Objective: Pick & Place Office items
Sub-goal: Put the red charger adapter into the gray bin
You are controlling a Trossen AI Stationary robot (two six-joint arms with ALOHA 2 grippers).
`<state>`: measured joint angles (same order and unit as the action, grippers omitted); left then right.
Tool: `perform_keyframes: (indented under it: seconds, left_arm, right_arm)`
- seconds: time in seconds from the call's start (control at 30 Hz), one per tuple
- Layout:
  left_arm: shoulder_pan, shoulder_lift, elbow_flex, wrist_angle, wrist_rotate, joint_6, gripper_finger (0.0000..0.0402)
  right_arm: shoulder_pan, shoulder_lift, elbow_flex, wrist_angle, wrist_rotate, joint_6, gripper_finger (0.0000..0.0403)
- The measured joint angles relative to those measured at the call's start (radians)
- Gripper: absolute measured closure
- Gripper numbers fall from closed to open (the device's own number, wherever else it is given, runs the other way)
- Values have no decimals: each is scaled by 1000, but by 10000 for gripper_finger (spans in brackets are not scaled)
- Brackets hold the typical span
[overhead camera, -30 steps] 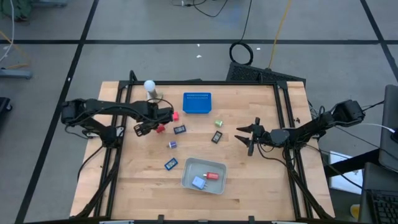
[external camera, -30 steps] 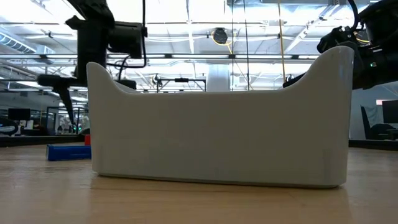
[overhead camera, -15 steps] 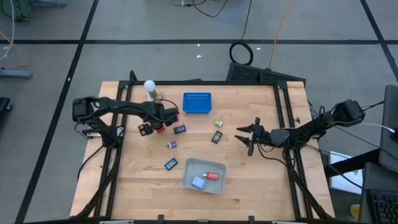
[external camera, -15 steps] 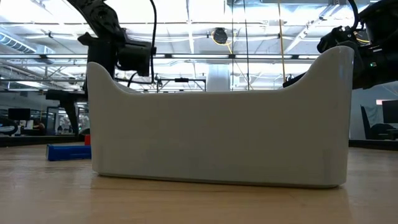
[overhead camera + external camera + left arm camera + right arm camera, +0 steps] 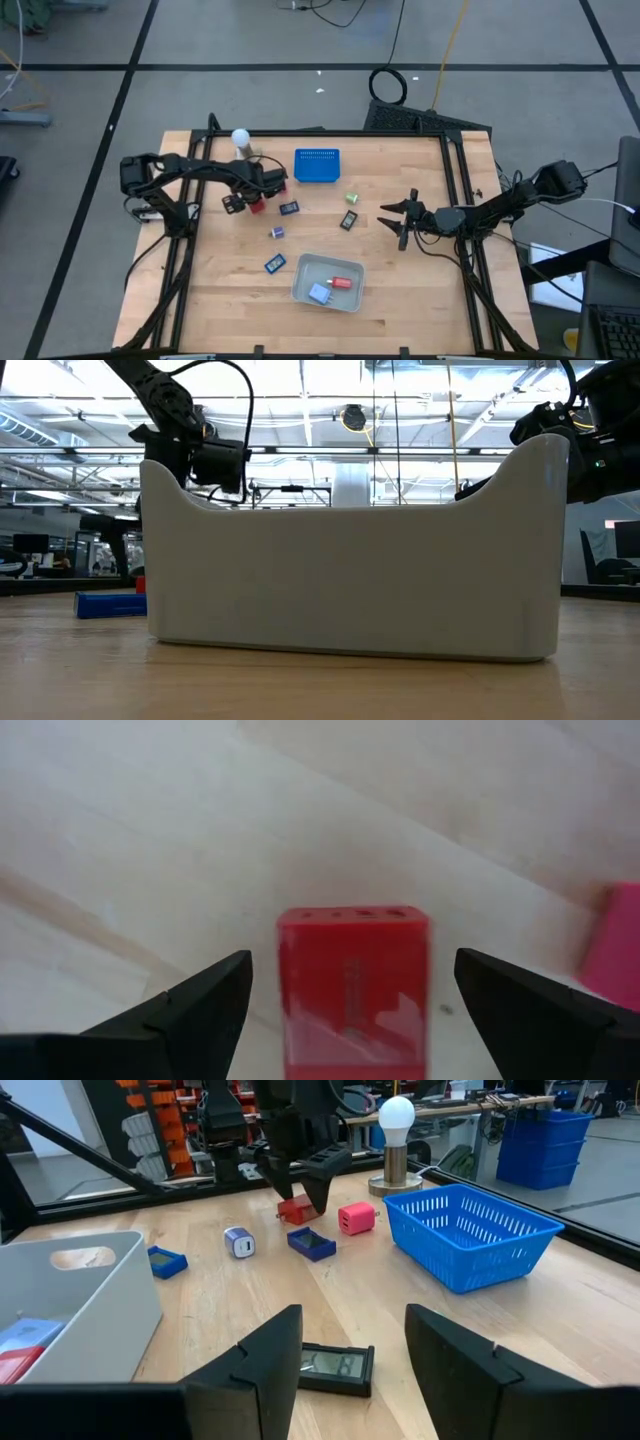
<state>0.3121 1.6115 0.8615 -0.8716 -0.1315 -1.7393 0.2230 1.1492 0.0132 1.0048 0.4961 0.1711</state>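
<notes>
Lighting is bright and even across the wooden table [image 5: 400, 290], with only faint, soft shadows under the objects. In the low view, ceiling light strips glare white behind the white tray [image 5: 350, 580], and the arms stand dark against them. The left wrist view is soft: the red block [image 5: 355, 990] between the fingers [image 5: 200, 1010] is blurred, the fingers themselves near-black. In the right wrist view, the unlit bulb [image 5: 396, 1113] looks white.
</notes>
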Motion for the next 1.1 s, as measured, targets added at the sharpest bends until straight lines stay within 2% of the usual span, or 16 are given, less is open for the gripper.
perform_keyframes:
  seconds: [0.4, 0.5, 0.7, 0.97, 1.1]
  left_arm:
    - [-13, -1, -47, 80, -6, -50, 61]
    - [-13, -1, -48, 82, -16, -50, 96]
    - [-13, -1, -48, 85, -30, -50, 192]
    - [-14, -1, -48, 96, -39, -45, 193]
    - [-20, -1, -50, 119, -45, -13, 173]
  right_arm:
    - [0, 0, 0, 0, 0, 0, 232]
    - [0, 0, 0, 0, 0, 0, 232]
    - [0, 0, 0, 0, 0, 0, 232]
    - [0, 0, 0, 0, 0, 0, 232]
    - [0, 0, 0, 0, 0, 0, 232]
